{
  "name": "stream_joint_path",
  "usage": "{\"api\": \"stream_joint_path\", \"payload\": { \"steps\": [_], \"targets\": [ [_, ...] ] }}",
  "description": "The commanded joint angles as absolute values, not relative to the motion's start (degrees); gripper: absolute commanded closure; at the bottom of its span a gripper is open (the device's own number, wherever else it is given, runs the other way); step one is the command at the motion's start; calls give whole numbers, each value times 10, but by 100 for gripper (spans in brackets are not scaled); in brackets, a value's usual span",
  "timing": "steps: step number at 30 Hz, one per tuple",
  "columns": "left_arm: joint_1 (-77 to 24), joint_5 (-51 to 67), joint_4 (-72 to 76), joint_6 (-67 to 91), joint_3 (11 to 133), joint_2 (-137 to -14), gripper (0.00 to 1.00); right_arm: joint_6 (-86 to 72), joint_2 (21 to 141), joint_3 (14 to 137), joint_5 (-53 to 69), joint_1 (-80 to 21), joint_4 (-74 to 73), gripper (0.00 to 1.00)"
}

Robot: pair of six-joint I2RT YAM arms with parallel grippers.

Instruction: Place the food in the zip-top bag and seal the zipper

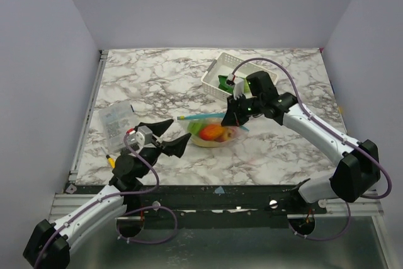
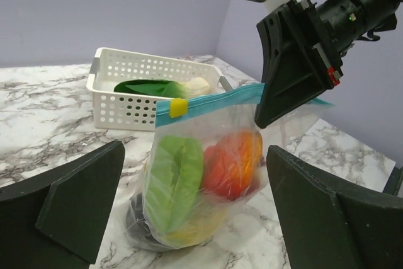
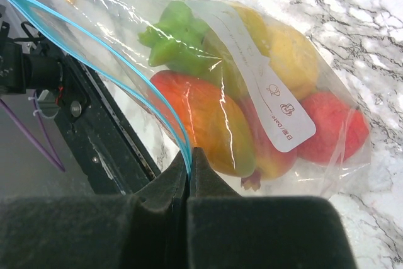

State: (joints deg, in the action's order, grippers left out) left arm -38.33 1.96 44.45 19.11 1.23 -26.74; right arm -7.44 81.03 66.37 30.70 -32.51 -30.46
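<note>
The clear zip-top bag (image 1: 214,133) stands on the marble table, holding food: a green piece (image 2: 176,177), an orange-red fruit (image 2: 233,162), a yellow one (image 3: 286,51) and a red one (image 3: 330,131). Its blue zipper (image 2: 217,100) runs along the top edge, with a yellow slider (image 2: 178,108) at the end nearest my left arm. My right gripper (image 1: 234,118) is shut on the zipper (image 3: 182,137) at the other end, holding the bag up. My left gripper (image 1: 179,129) is open, its fingers (image 2: 82,196) pointing at the slider end of the bag from just short of it, without touching it.
A white perforated basket (image 1: 217,70) with a green toy inside stands behind the bag; it also shows in the left wrist view (image 2: 119,108). A clear flat packet (image 1: 116,121) lies at the left. A small yellow thing (image 1: 110,160) sits by the front edge.
</note>
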Motion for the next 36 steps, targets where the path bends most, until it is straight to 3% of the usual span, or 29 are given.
{"api": "stream_joint_path", "payload": {
  "steps": [1,13,17,21,24,29,34,36],
  "targets": [
    [-381,52,506,151,46,-341,2,-61,820,687,333,-321,-327,100],
    [-381,-83,513,72,65,-418,2,-55,818,687,333,-320,-326,100],
    [-381,-35,558,44,78,-470,4,-52,825,689,337,-320,-327,100],
    [-381,79,567,58,69,-469,20,-50,832,693,341,-320,-329,99],
    [-381,107,580,68,57,-465,31,-49,831,694,341,-320,-328,100],
    [-381,133,552,68,66,-462,57,-49,833,696,348,-320,-326,99],
    [-381,118,534,62,64,-458,68,-46,823,702,344,-320,-331,99],
    [-381,118,528,65,67,-460,67,-46,820,703,344,-320,-331,99]
  ]
}}
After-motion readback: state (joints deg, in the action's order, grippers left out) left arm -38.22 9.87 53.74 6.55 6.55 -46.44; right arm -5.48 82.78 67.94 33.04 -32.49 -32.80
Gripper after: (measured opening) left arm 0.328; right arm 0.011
